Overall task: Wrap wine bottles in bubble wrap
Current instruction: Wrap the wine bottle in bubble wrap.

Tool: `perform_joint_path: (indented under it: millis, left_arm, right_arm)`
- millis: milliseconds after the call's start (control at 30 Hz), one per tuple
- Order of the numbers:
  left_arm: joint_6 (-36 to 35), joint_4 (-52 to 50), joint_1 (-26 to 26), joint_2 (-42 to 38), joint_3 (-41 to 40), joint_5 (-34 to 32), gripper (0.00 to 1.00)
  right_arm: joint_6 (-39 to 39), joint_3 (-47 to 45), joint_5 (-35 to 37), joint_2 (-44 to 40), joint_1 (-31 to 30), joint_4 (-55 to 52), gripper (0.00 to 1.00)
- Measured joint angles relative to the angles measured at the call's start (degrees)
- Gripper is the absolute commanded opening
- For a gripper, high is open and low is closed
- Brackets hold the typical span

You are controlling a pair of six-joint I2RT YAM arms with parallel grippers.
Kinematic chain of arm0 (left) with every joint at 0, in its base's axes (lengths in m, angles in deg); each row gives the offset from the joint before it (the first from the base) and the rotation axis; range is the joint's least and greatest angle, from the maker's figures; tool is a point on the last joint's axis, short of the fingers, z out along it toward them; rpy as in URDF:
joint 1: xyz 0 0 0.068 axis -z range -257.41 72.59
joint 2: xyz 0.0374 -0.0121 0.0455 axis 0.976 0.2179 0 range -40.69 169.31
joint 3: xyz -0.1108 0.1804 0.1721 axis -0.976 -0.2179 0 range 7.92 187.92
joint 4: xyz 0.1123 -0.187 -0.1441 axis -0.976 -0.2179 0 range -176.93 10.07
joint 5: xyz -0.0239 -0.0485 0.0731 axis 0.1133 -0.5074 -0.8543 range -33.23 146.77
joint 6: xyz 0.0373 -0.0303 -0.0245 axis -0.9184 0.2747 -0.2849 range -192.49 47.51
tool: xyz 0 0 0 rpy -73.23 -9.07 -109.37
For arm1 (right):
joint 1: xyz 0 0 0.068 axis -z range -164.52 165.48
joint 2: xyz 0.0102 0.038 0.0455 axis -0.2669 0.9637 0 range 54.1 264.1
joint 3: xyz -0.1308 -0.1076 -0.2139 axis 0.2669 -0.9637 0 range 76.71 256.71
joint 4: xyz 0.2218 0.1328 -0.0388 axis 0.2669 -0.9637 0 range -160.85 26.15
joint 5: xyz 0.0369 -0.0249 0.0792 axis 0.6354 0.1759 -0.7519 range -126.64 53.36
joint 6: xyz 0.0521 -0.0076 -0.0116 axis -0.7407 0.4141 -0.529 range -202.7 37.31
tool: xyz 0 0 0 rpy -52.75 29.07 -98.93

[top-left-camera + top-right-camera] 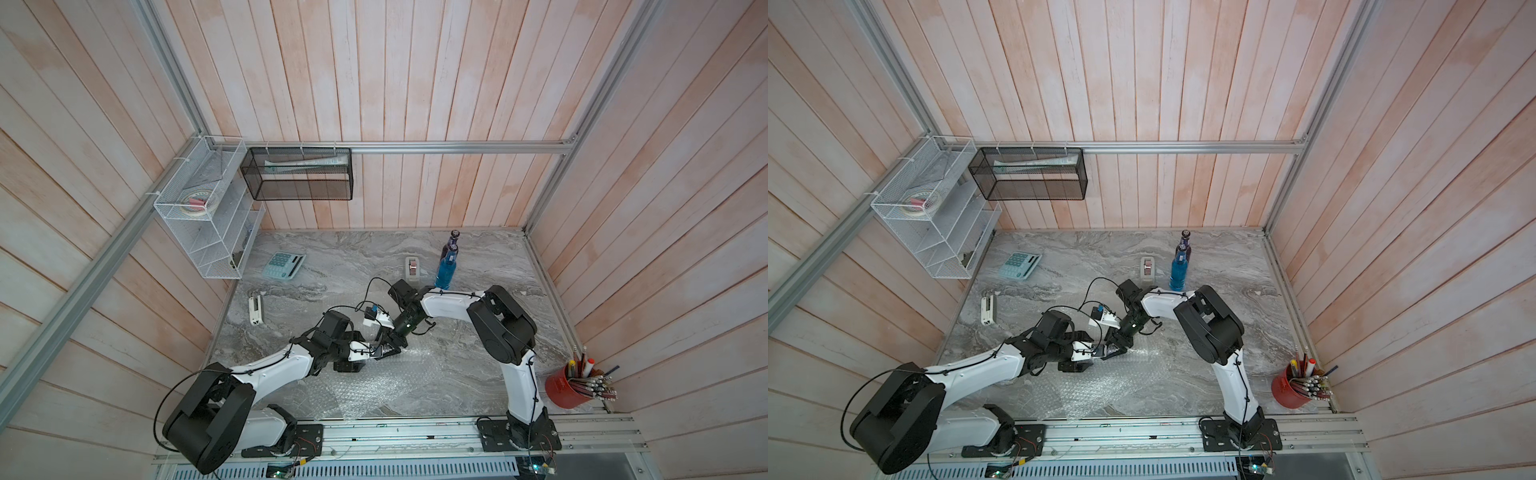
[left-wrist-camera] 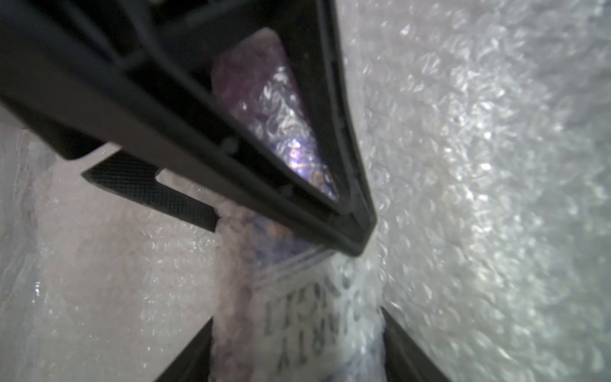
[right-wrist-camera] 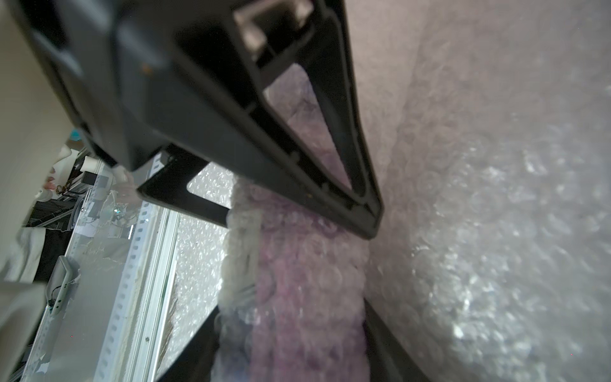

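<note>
Toward 6 o'clock of counter (image 1: 332, 257) centre, labelled purple bottle (image 2: 307, 317) is rolled in bubble wrap (image 1: 374, 390). Right gripper (image 3: 301, 225) clamps it; left gripper (image 2: 291, 231) touches both sides, can't tell if gripping. My worry: slick wrap lets it slip, roll springs open.

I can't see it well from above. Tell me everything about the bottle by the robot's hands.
The wrapped bottle is slim and looks like glass, with purple liquid and a white label with dark letters, blurred under a layer of bubble wrap rolled around it. More of the wrap spreads beside it. The left gripper and right gripper both reach it, dark fingers at the wrap; whether they squeeze it I cannot tell.
</note>
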Motion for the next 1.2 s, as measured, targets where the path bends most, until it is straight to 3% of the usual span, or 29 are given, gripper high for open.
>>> perform_joint_path:
  millis: [267,300,333,600,733,867,1033,1200]
  left_arm:
    - [1.0,-2.1,-0.4,0.5,1.4,-1.2,0.39]
    - [1.0,-2.9,-0.8,0.7,1.8,-0.8,0.38]
    - [1.0,-4.1,-1.5,1.0,2.4,-0.2,0.38]
    - [3.4,-16.6,-7.6,4.6,10.0,5.9,0.38]
    - [5.0,-23.0,-9.4,9.8,15.6,9.8,0.38]
    - [6.4,-28.0,-10.8,14.6,19.9,13.5,0.38]
    - [7.0,-32.5,-12.6,18.8,23.5,16.9,0.39]
    - [7.1,-35.2,-13.4,21.3,25.7,18.8,0.39]
  right_arm:
    - [-1.0,0.0,-0.2,-0.2,0.0,0.1,0.73]
    - [-1.0,-0.2,-0.2,-0.5,0.0,0.2,0.89]
    - [-1.4,-0.6,0.0,-1.4,0.1,0.2,0.93]
    - [-2.6,-8.6,5.8,-16.9,3.7,4.6,0.94]
    - [-3.8,-21.2,14.0,-28.8,4.1,15.8,0.94]
    - [-3.0,-34.0,25.7,-37.2,0.4,29.2,0.96]
    - [1.2,-38.9,36.7,-38.8,-6.1,41.9,0.96]
    - [4.9,-39.0,41.8,-35.5,-7.7,50.1,0.93]
